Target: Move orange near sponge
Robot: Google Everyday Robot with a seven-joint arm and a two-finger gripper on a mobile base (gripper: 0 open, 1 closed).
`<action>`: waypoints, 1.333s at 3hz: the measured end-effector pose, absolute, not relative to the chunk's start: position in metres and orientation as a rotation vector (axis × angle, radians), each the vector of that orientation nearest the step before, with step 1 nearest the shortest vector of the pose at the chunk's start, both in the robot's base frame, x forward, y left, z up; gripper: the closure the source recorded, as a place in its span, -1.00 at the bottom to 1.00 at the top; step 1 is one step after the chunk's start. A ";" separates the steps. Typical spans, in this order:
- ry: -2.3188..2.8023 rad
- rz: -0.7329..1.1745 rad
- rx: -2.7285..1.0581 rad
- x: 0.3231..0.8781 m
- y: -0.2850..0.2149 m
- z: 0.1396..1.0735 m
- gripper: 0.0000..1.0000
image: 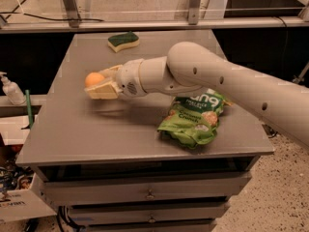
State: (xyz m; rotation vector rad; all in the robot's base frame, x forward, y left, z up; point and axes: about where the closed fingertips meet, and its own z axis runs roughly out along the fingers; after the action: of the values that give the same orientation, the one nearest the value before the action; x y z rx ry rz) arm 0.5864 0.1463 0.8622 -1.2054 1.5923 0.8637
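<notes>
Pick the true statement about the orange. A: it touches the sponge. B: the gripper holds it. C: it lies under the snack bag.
B: the orange sits in the gripper above the table, apart from the sponge at the far edge.
</notes>
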 end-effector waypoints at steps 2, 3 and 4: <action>1.574 0.758 -1.166 0.617 0.128 0.868 1.00; 1.577 0.640 -1.094 0.666 0.092 0.880 1.00; 1.601 0.548 -1.010 0.717 0.050 0.886 1.00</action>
State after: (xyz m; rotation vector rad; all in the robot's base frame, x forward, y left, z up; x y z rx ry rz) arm 0.7166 0.0500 0.8860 -1.0104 1.6015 0.5479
